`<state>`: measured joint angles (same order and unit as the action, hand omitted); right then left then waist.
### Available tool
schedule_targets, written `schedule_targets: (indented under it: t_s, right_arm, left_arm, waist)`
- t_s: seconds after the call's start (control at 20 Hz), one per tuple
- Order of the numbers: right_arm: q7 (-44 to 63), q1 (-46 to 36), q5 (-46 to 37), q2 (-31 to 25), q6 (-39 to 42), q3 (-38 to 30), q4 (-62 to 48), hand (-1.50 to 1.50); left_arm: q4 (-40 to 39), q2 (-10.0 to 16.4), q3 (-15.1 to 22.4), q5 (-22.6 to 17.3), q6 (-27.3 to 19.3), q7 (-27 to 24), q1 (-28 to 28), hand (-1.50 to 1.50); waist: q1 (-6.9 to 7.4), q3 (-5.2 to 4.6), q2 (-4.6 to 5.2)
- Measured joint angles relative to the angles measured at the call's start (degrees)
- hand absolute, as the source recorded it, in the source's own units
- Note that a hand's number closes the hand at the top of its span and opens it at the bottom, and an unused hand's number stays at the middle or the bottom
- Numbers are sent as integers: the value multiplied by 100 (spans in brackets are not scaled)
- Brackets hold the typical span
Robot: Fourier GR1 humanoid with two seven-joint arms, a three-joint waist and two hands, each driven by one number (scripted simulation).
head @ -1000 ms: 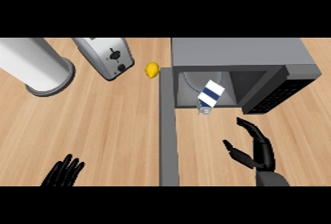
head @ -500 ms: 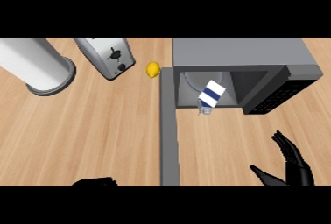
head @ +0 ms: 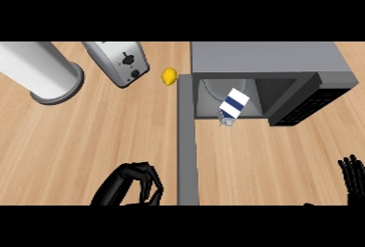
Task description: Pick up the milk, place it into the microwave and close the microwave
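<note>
Milk carton, showing blue and white stripes, is lying slantwise in the open microwave mouth, cap end pointing outward. Left robot hand is curling empty beside the microwave door; right robot hand is resting straight-fingered, well apart from the microwave.

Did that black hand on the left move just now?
Yes. The left hand has slid right along the lower edge, toward the open microwave door, and now sits curled just beside it.
</note>
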<state>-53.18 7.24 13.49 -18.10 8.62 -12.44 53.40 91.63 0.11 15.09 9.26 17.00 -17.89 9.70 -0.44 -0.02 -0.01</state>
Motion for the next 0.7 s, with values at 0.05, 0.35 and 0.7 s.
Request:
schedule_targets:
  t_s: [0.05,0.35,0.7]
  right_arm:
    - [-9,18,45,-80,101,-48,-11,-150]
    - [56,68,175,-337,384,-132,-49,-150]
    - [71,250,307,-546,583,-198,78,-150]
  left_arm:
    - [-155,36,31,89,27,-4,-137,150]
    - [-1053,21,569,463,397,606,-936,150]
    - [-2176,11,1639,332,164,844,-1785,150]
  waist:
    - [-4,2,1]
    - [-57,4,10]
    - [-99,3,11]
